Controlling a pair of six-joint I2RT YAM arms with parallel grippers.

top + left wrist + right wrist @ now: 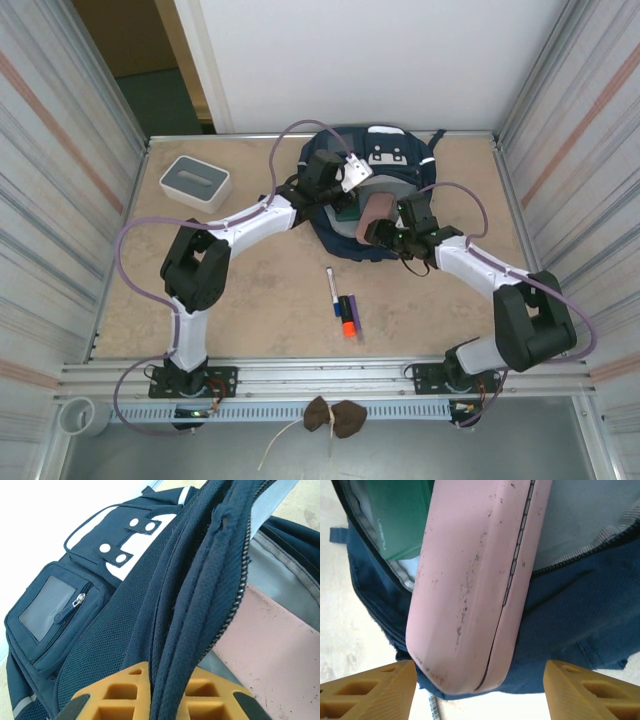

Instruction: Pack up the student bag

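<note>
- One student bag (385, 160), navy with white patches, at the far middle of the surface (250, 300), main zip open and mouth turned toward the arms.
- Clamped on the bag's zip edge: the left fingers (345, 192). From the left wrist, dark fabric pinched between two orange tips (120, 695) and the flap held up off the opening.
- Spread wide at the bag's near rim, gripping nothing: the right fingers (388, 232). From the right wrist, one tip on each side of the pink case's near end, the right one clearly apart from it, the left one close beside.
- One pink case (470, 580), long and scuffed, hinge seam down its side, partway into the bag's mouth with its near end over the rim.
- One green book-like item (402, 515) inside the bag, beside and partly under the pink case.
- One grey window pocket (47, 605) on the bag's front, with one zip pull.
- Three pens (340, 305) side by side on the bare surface between the arms, near the bag but not touching it: one white with a blue tip, one dark with an orange end, one purple.
- One white-and-grey box (195, 182) at the far left, well apart from the bag.
- One brown cloth lump (335, 415) at the front rail.
- One white cup (80, 415) at the near left corner.
</note>
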